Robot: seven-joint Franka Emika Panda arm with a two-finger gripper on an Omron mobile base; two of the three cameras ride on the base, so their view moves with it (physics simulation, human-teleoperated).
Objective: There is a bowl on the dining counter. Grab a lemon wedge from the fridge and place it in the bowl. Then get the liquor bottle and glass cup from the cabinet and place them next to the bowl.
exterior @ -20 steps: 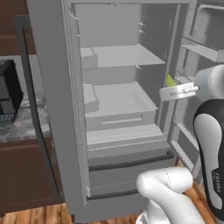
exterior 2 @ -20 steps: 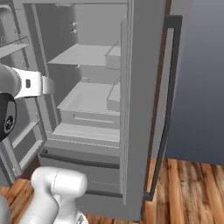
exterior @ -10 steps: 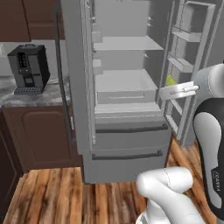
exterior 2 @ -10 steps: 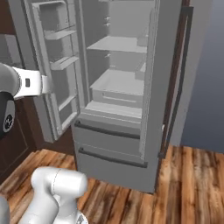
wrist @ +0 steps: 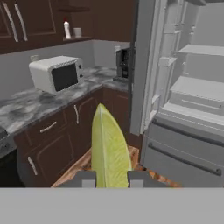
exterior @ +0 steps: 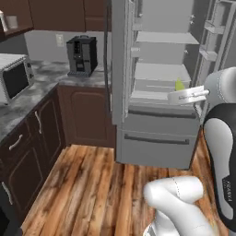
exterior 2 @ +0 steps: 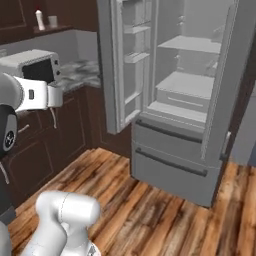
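left base view: from behind the arm, looks forward and down at the open fridge [exterior: 156, 92], quite near | right base view: same fridge [exterior 2: 185, 95] from the other side | hand view: looks past the counter [wrist: 39, 105] corner; all share the fridge [wrist: 192, 96]

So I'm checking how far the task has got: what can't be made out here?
- Bowl, liquor bottle and glass cup: none can be made out.
- Lemon wedge: hand view, its lower end is hidden by the jaws shut on it; left base view, just a green tip behind the gripper.
- Items on the shelf: too small.
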